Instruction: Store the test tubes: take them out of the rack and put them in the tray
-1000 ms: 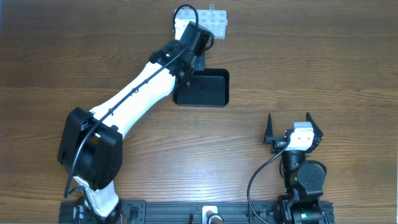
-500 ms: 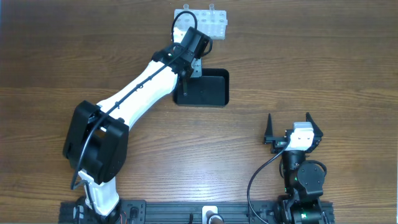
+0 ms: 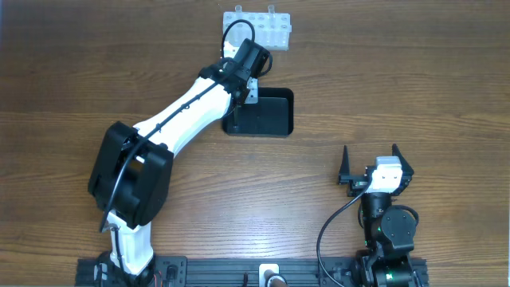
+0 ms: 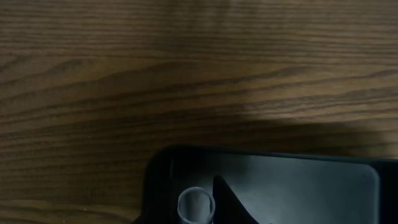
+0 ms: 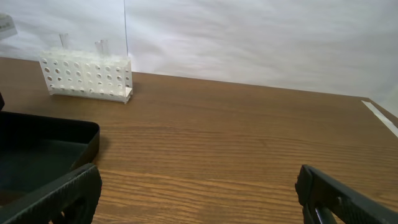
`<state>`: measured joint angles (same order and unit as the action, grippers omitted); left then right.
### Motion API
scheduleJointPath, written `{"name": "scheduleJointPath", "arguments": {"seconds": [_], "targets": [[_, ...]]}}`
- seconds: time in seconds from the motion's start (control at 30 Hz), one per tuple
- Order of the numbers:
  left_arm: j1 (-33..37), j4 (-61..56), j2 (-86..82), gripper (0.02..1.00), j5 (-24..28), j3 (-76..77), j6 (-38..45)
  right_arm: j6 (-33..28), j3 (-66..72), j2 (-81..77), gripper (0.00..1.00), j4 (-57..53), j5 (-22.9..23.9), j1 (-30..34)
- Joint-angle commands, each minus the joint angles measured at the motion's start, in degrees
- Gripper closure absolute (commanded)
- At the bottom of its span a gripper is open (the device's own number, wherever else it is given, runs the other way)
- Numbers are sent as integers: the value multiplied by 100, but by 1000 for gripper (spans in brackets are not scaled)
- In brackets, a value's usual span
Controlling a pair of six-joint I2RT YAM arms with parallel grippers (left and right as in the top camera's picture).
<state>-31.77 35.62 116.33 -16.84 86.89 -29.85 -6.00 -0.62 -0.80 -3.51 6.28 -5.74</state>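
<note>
The left claw (image 3: 243,104) is clenching a clear, round-rimmed test tube (image 4: 196,205) over the glossy black rectangular tray (image 4: 261,155) on the wood-grain worktop (image 3: 398,80), having drawn back from the perforated white rack (image 3: 259,28). The right claw (image 3: 371,167) is resting splayed apart.

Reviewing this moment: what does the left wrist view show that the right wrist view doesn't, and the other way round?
Left wrist view, not the right: the open mouth of a test tube, seen end-on over a corner of the black tray. Right wrist view, not the left: the white rack with two tubes standing in it, the white backdrop, and the right pincer, open and empty. Both: the tray and the wooden table.
</note>
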Motion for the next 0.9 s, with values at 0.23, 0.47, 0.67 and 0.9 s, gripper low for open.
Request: {"name": "scheduleJointPath", "arguments": {"seconds": [0.23, 0.47, 0.67, 0.9], "targets": [[72, -63, 155, 901, 35, 20, -44, 28, 35, 52, 9, -20, -24, 4], [70, -63, 166, 818, 55, 17, -44, 28, 35, 52, 7, -20, -24, 4], [70, -70, 258, 807, 55, 20, -44, 28, 35, 52, 9, -20, -24, 4], [74, -328, 334, 803, 9, 63, -11, 28, 35, 52, 9, -20, -24, 4]]}}
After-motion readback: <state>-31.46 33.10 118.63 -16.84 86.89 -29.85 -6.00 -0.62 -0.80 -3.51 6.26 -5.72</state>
